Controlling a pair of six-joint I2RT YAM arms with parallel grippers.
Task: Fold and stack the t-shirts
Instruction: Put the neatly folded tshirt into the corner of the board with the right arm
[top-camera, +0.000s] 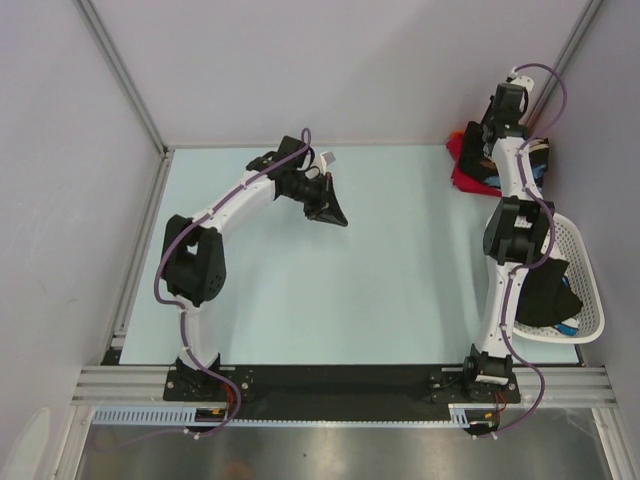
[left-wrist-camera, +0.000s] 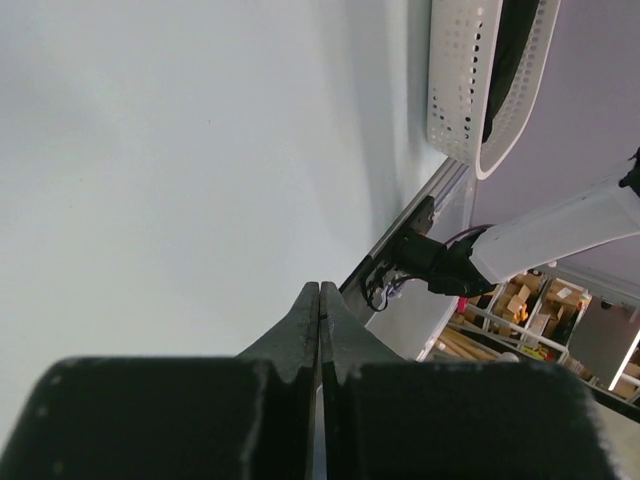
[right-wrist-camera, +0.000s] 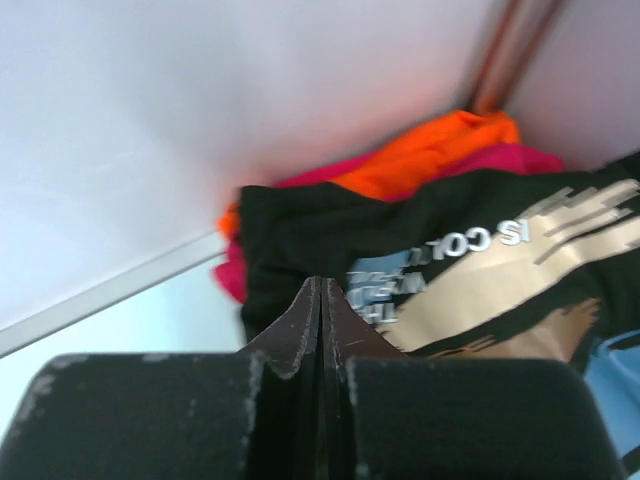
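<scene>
A pile of t-shirts lies in the far right corner. A black t-shirt (right-wrist-camera: 320, 225) with a tan and blue print is on top, over an orange one (right-wrist-camera: 430, 155) and a crimson one (right-wrist-camera: 232, 275). The crimson cloth (top-camera: 465, 172) also shows in the top view. My right gripper (right-wrist-camera: 321, 283) hangs above the far left part of the black shirt, jaws pressed together with nothing between them. Over the middle of the table, my left gripper (top-camera: 337, 217) (left-wrist-camera: 320, 286) is shut and empty, far from the pile.
A white lattice basket (top-camera: 585, 270) (left-wrist-camera: 455, 90) stands at the right edge of the table with dark cloth (top-camera: 550, 290) in it. Grey walls close in the back and sides. A metal rail (top-camera: 340, 382) runs along the near edge.
</scene>
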